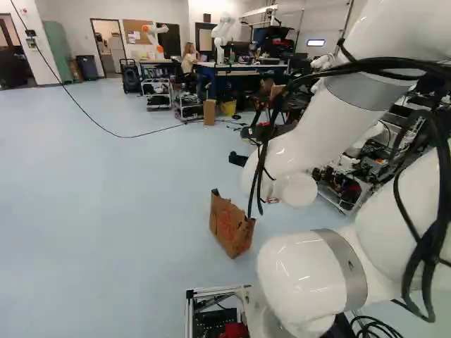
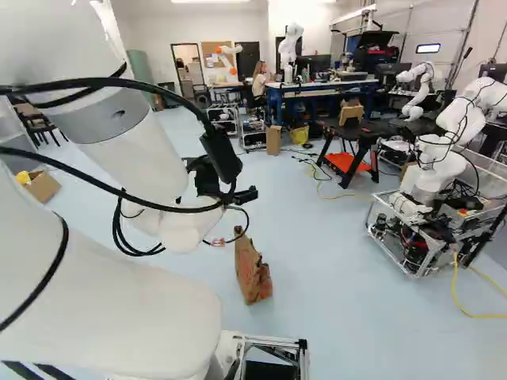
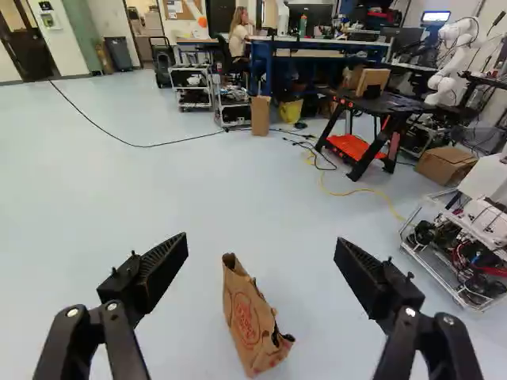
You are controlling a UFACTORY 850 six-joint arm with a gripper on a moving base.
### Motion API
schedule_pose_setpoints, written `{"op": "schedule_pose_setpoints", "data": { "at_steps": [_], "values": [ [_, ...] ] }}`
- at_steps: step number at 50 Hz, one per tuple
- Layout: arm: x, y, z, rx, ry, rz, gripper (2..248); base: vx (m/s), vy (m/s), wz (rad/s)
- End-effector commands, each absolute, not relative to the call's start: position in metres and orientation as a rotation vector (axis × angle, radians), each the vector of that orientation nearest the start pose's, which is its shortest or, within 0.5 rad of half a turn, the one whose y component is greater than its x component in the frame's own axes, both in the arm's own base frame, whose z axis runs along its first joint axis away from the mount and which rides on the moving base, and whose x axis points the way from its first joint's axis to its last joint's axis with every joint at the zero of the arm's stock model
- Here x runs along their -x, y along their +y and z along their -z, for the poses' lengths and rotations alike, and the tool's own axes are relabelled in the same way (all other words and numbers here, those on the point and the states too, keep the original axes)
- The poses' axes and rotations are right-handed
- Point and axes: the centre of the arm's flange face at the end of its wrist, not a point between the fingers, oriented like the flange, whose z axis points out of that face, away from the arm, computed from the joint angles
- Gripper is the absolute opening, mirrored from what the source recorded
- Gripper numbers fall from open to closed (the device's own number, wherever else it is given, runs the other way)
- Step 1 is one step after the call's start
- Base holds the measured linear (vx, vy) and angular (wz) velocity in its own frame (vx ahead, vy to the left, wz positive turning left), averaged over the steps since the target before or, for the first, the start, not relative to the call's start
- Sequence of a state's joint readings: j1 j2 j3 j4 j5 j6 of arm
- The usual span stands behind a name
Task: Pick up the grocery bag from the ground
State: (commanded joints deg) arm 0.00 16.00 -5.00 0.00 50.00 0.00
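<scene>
The grocery bag (image 3: 249, 323), brown paper with a red printed mark and a ragged, crumpled top edge, stands on the pale floor (image 3: 158, 206) ahead of the arm. The gripper (image 2: 244, 195) is spread wide, its fingers holding nothing and apart from the bag.

Brown paper grocery bag (image 3: 252, 321), red print on side, top edge crumpled, standing on pale floor.
</scene>
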Motion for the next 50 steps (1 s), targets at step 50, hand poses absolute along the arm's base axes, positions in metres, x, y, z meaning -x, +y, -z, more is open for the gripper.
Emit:
{"op": "schedule_pose_setpoints", "data": {
  "at_steps": [50],
  "values": [
    [-0.321, 0.001, -0.364, 2.653, -0.022, 1.677, 247, 0.117, 0.003, -0.004]
  ]
}}
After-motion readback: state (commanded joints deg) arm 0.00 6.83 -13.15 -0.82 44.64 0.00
